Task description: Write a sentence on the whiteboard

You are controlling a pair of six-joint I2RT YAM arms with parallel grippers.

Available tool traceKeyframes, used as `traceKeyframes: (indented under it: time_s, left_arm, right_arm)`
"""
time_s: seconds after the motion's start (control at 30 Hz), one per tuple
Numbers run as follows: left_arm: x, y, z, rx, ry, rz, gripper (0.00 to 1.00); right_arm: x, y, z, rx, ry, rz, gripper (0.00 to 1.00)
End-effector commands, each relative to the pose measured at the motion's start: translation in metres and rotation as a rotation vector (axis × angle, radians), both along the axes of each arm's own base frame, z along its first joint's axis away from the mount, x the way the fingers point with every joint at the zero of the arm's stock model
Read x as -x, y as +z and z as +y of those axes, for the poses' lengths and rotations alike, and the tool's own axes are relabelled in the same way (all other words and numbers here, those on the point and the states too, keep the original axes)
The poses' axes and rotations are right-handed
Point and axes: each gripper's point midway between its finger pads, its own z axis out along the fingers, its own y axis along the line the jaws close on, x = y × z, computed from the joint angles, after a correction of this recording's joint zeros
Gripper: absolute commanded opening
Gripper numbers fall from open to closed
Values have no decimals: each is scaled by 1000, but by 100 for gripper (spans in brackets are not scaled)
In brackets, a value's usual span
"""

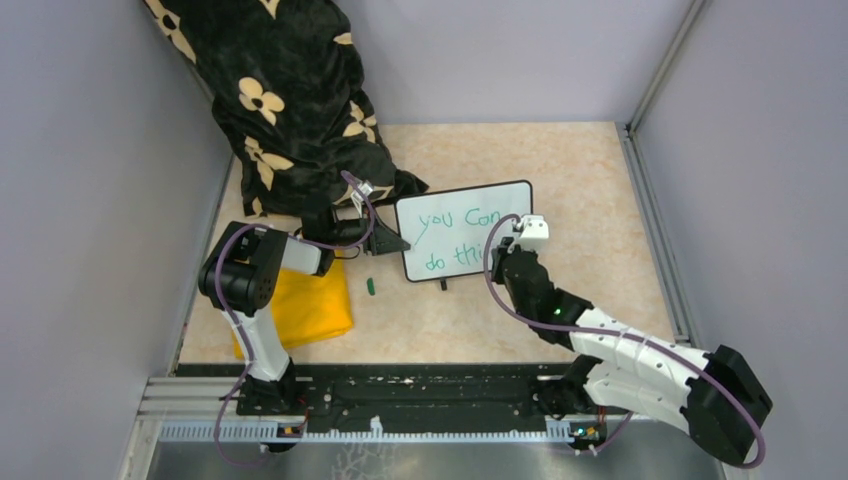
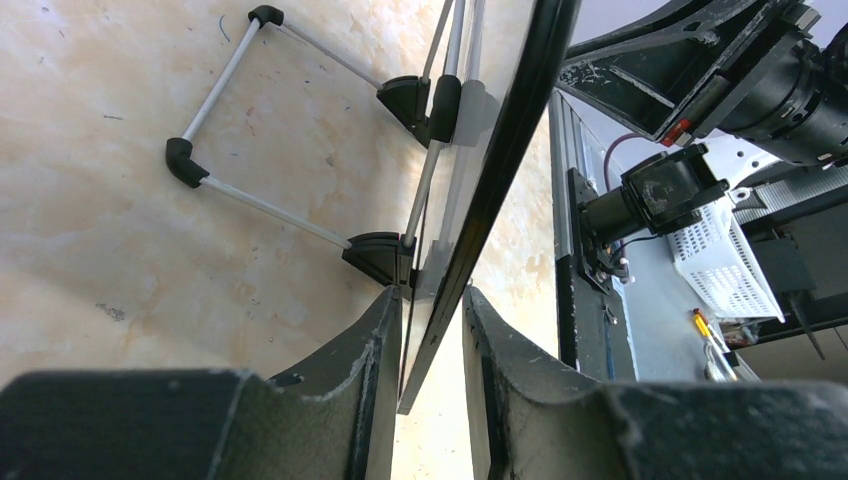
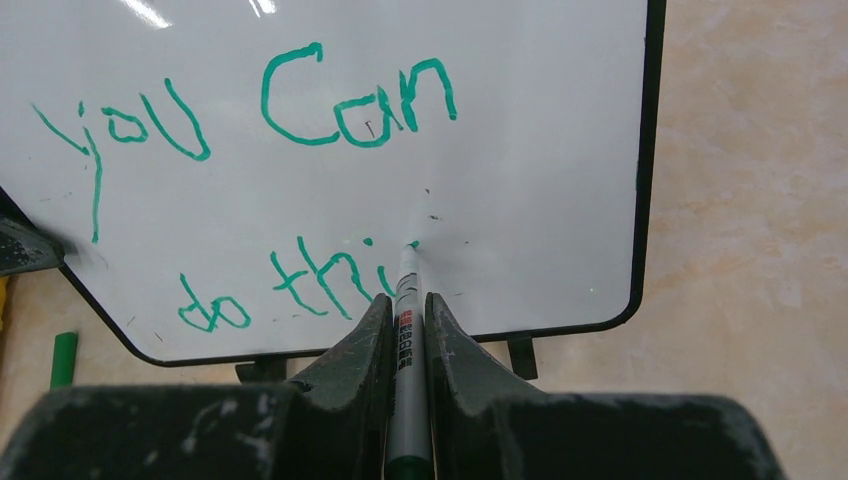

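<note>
Right wrist view: the sentence (image 3: pixel 350 125) is seen in green marker on the whiteboard (image 3: pixel 560 150), set out in two lines. "you Can" is read on the upper line and "do thi" on the lower, with a small green dot just right of the last letter. The tip of a marker (image 3: pixel 408 275) is pressed to the white surface at that dot. The marker's barrel is pinched between the fingers of the right gripper (image 3: pixel 406 302), which are drawn in tight on both sides of it. Two small black feet (image 3: pixel 520 357) are seen under the board's lower edge.

From the top external view the whiteboard is found near the middle of the table (image 1: pixel 580 170), propped up with its written face turned toward the arms. Its lower right part is covered by the right arm. Its left edge is clamped by the left gripper (image 2: pixel 430 297): in the left wrist view the black frame is held edge-on between the two fingers. A wire stand (image 2: pixel 260 205) with black corner pieces is shown behind the board, resting on the table.

A green cap (image 1: pixel 370 286) is seen on the table just beside the board's lower left corner, apart from it. A yellow folded cloth (image 1: pixel 310 305) is laid further left, by the left arm. Black fabric with cream flowers (image 1: pixel 290 100) is draped at the far left corner.
</note>
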Motion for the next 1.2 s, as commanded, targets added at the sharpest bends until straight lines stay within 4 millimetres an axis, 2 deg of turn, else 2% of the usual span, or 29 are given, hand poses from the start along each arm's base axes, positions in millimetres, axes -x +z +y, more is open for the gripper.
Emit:
traceKeyframes:
  time_s: [0.0, 0.27, 0.7, 1.17]
  left_arm:
    - [2, 8, -1, 11, -13, -43, 34]
    - [2, 7, -1, 8, -11, -41, 32]
    - [1, 1, -1, -1, -9, -30, 0]
    - [2, -3, 0, -8, -10, -27, 0]
  right_arm:
    - [-9, 18, 9, -56, 5, -39, 0]
    - [-6, 9, 11, -42, 23, -11, 0]
    - [0, -3, 3, -22, 10, 19, 0]
    - [2, -6, -11, -2, -50, 22, 0]
